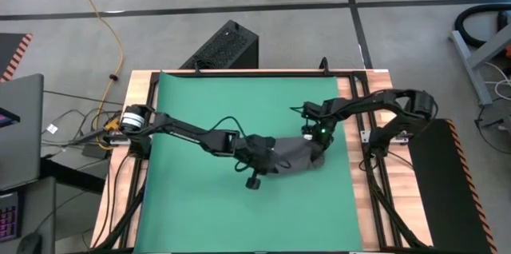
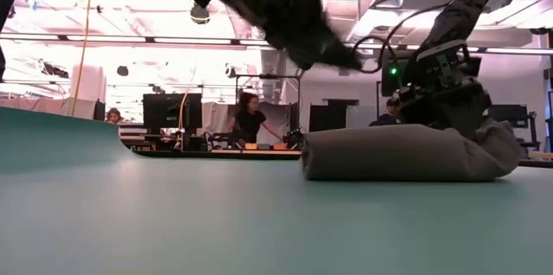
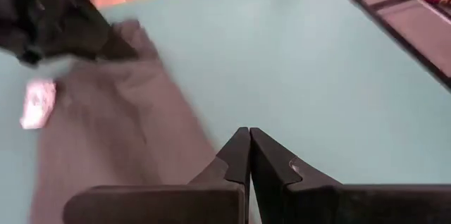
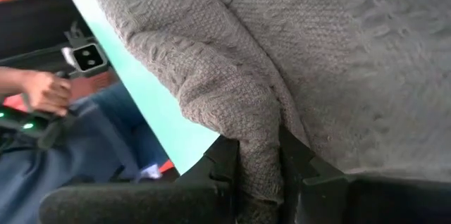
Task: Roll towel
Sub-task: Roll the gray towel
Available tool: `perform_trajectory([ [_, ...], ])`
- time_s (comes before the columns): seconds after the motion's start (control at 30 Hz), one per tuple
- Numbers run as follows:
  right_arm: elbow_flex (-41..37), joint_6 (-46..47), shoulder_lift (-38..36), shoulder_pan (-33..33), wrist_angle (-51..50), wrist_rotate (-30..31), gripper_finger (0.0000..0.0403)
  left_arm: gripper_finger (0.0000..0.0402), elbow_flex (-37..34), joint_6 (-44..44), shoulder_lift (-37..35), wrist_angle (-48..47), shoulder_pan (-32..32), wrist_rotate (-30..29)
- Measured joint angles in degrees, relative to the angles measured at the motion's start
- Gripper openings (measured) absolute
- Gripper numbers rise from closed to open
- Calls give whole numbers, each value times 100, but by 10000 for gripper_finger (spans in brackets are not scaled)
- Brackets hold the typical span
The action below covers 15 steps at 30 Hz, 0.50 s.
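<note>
On the green mat (image 1: 192, 214), near its middle, the dark grey towel (image 1: 294, 156) was laid as a loose roll. At the towel's left end the left gripper (image 3: 248, 155) was held with its fingers pressed together, empty. At the right end, slightly farther back, a fold of towel was pinched by the right gripper (image 4: 259, 162).

The left gripper (image 3: 249, 146) hangs with fingers (image 3: 238, 155) pressed together beside the grey towel (image 3: 120, 118) on the green mat (image 3: 296, 62).
</note>
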Motion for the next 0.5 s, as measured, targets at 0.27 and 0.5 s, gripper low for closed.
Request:
perform_trajectory([
  [0.27, 56, -115, 952, -21, 788, -908, 67, 0, -11, -15, 14, -546, -193, -111],
  [0.5, 252, -320, 1024, -71, 761, -910, 67, 0, -15, 674, 30, -818, -452, -660],
])
